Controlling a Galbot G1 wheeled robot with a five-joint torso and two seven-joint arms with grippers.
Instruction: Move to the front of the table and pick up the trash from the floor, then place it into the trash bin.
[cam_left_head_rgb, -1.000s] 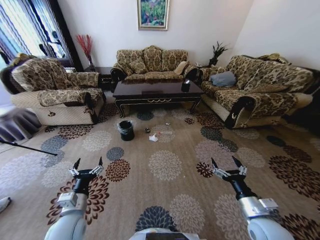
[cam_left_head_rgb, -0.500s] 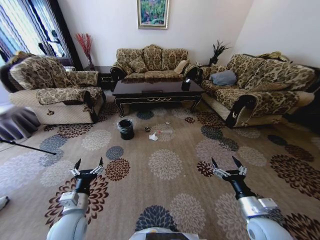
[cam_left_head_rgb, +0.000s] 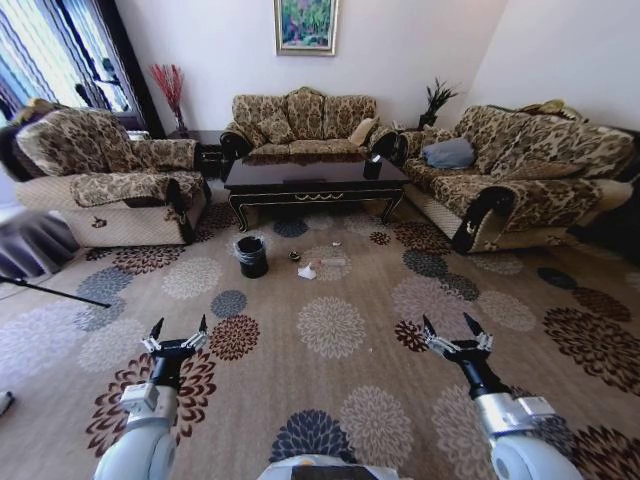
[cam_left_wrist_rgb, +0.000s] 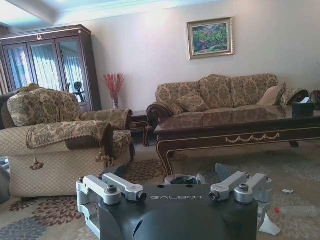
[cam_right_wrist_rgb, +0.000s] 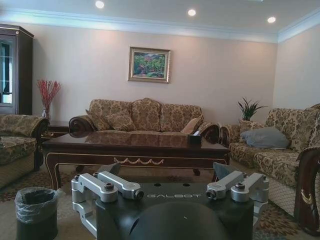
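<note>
Both tools hang low over the patterned carpet (cam_left_head_rgb: 330, 400), well short of the litter: the left tool (cam_left_head_rgb: 177, 330) is spread wide with its two dark fingertips pointing toward the bench, and the right tool (cam_left_head_rgb: 449, 329) is spread just as wide, each holding nothing. Ahead of them, across a broad stretch of floral carpet, stands the bench (cam_left_head_rgb: 315, 180) — a long, low, dark glossy piece with a gold scroll on its front apron and curved legs — set between a patterned armchair (cam_left_head_rgb: 100, 185) on the robot's left, a three-seat sofa (cam_left_head_rgb: 300, 125) behind it and another sofa (cam_left_head_rgb: 520, 170) on the right. A small black box (cam_left_head_rgb: 372, 168) sits on the bench top toward its right end. On the floor in front of the bench, near its left front leg, is the trash bin (cam_left_head_rgb: 252, 257), a small round black bucket with a crinkly clear liner folded over its rim. Just to the right of the bin the trash lies on the carpet: a small dark lump (cam_left_head_rgb: 295, 258), a crumpled white paper (cam_left_head_rgb: 307, 272) and, beside that, a clear plastic bottle (cam_left_head_rgb: 333, 263) lying on its side. From the left wrist view the bin's liner (cam_left_wrist_rgb: 182, 178) peeks above the tool body and the white paper (cam_left_wrist_rgb: 269, 226) lies beyond its fingers; the right wrist view has the bin (cam_right_wrist_rgb: 35, 212) upright before the bench's ornamented apron (cam_right_wrist_rgb: 135, 160). A framed painting (cam_left_head_rgb: 306, 27) hangs on the wall above the far sofa.
</note>
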